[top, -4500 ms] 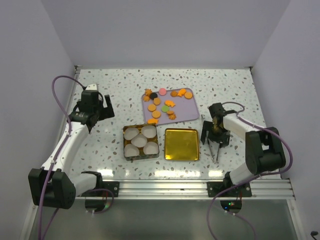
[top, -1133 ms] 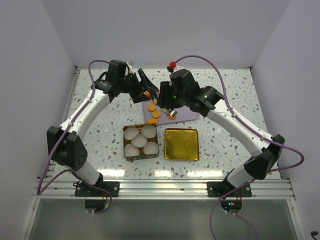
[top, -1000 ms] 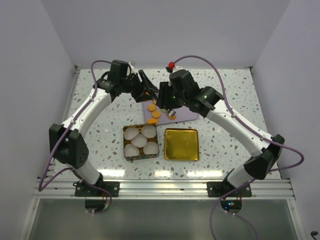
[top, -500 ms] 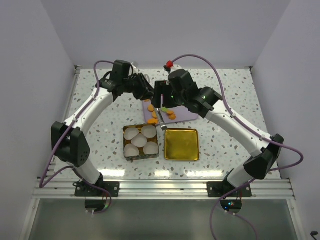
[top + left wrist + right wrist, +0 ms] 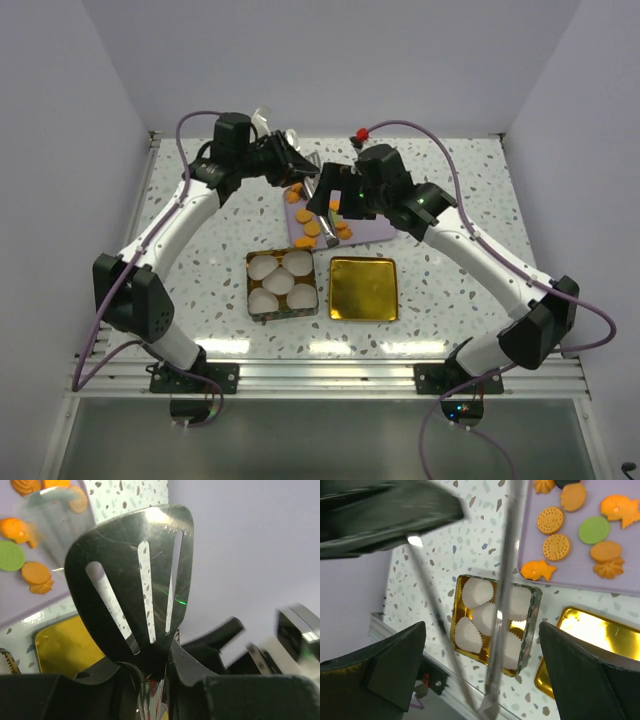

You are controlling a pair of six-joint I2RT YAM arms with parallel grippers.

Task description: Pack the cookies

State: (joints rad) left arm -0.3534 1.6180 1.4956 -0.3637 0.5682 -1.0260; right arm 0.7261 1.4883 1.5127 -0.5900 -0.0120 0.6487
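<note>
Near the top centre of the overhead view, the left gripper point(image 5: 288, 160) is reaching toward the tray's far left corner. Its fingers are clenching a pair of slotted metal tongs, whose blades are carrying nothing. Nearer the arm bases, the open tin point(image 5: 249, 288) is sitting on the speckled table point(image 5: 200, 260), and its white paper cups point(image 5: 281, 282) are holding no cookie. Further right, the cookies point(image 5: 556, 546) are all lying on the lavender tray point(image 5: 572, 579): round orange ones, fish and flower shapes, and one green. None is showing in the tin or on the tongs. Just beside the tin on its right, the gold lid point(image 5: 363, 288) is lying flat on the table, off the tin. Above the tray, the right gripper point(image 5: 492, 669) is hovering with its fingers spread wide. The same metal tongs point(image 5: 507, 580) are showing blurred between them, and whether either finger is touching the tongs cannot be told. Judged from this, packing is not yet under way: every cookie is waiting to be moved into the cups, and the lid is waiting to go on
</note>
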